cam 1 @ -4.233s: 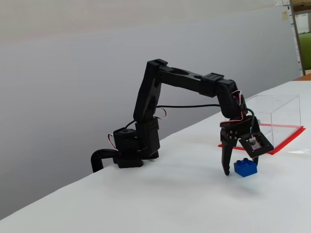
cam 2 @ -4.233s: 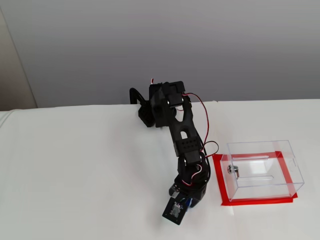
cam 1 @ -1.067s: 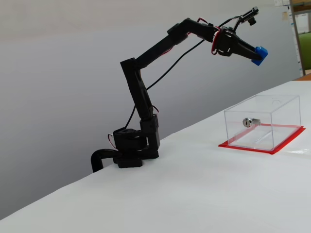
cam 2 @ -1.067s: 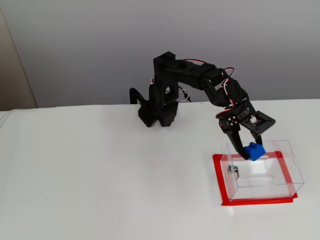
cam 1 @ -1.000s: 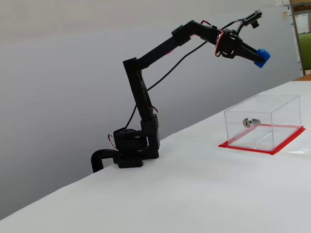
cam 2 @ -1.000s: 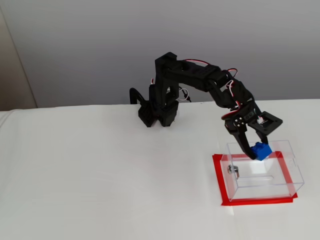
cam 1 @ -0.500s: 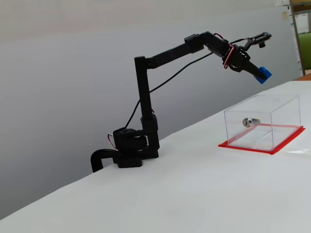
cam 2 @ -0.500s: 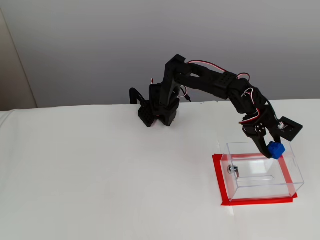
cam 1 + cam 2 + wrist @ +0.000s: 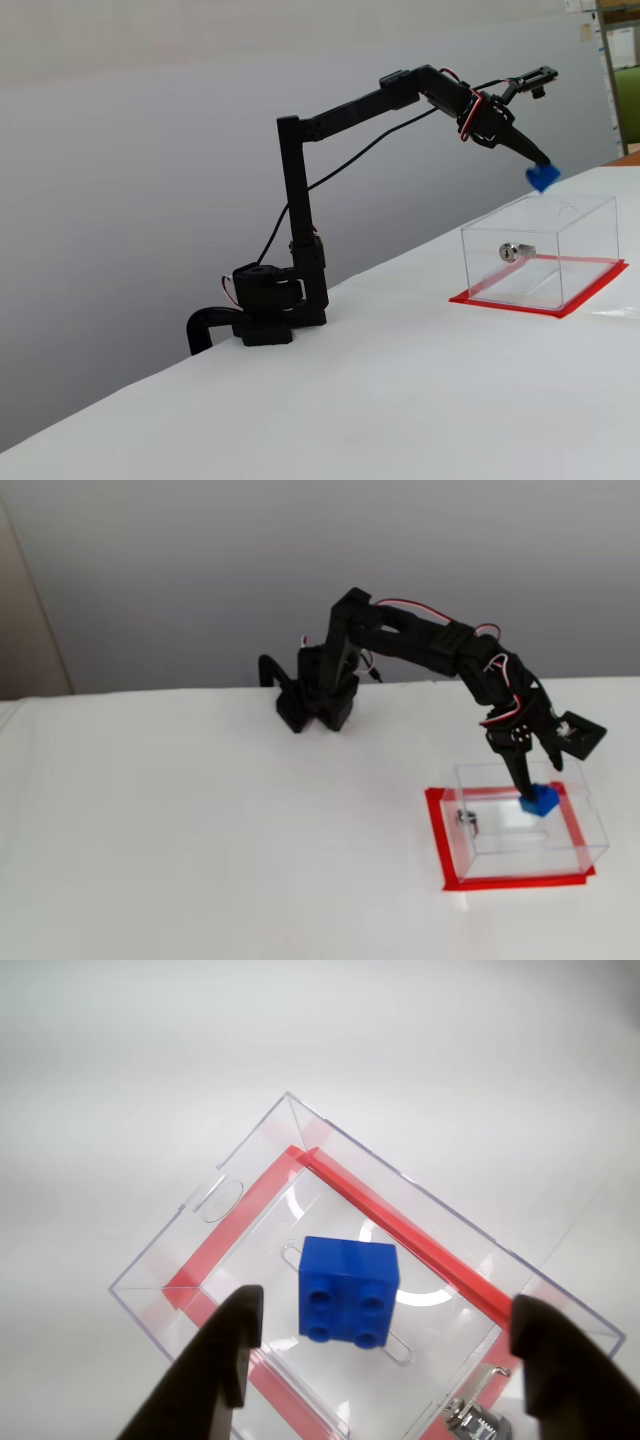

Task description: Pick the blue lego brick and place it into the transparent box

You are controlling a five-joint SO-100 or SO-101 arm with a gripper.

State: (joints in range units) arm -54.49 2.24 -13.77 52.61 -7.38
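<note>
White table (image 9: 420, 400) carries a clear plastic box with red base edging (image 9: 420, 1225); above its opening, the small blue studded brick (image 9: 348, 1289) falls free of the spread hand (image 9: 385, 1345), placement nearly done.

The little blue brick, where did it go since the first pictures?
The small blue studded plastic brick was on the white table; the black two-finger gripper grabbed it, lifted it and carried it over the clear plastic box with red edging. Half a second ago it was clamped; now the fingers are spread and the brick is loose, just under the fingertips, at the box's open top. The box and its silver fitting stayed put.
</note>
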